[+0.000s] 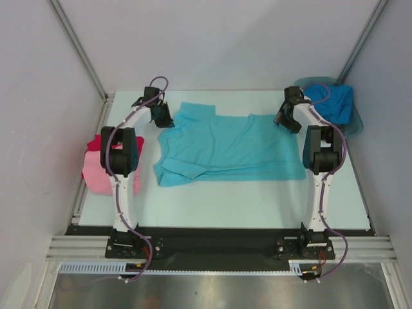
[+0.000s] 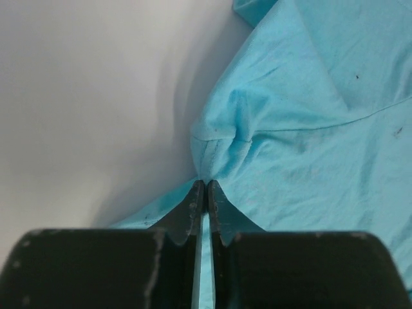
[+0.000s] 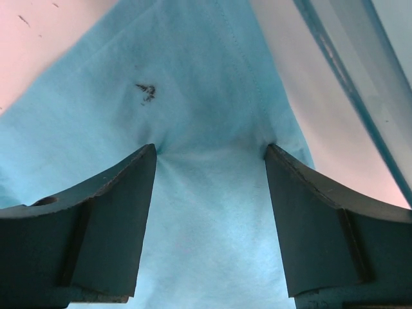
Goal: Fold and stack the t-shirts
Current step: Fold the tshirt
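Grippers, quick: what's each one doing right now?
Left gripper: closed, pinching an edge of the turquoise t-shirt.
Right gripper: open, fingertips down on the same shirt.

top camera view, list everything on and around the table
turquoise t-shirt: one, turquoise, spread mid-table
blue t-shirt: one, deeper blue, in the tub
red t-shirt: one, red, table's left edge
pink t-shirt: one, pink, against the red one
tub: one, grey see-through, far right corner
table: one, pale, centre of view
arms: two, white, near edge
left tool: one, black, shut on the turquoise t-shirt
right tool: one, black, open over the turquoise t-shirt
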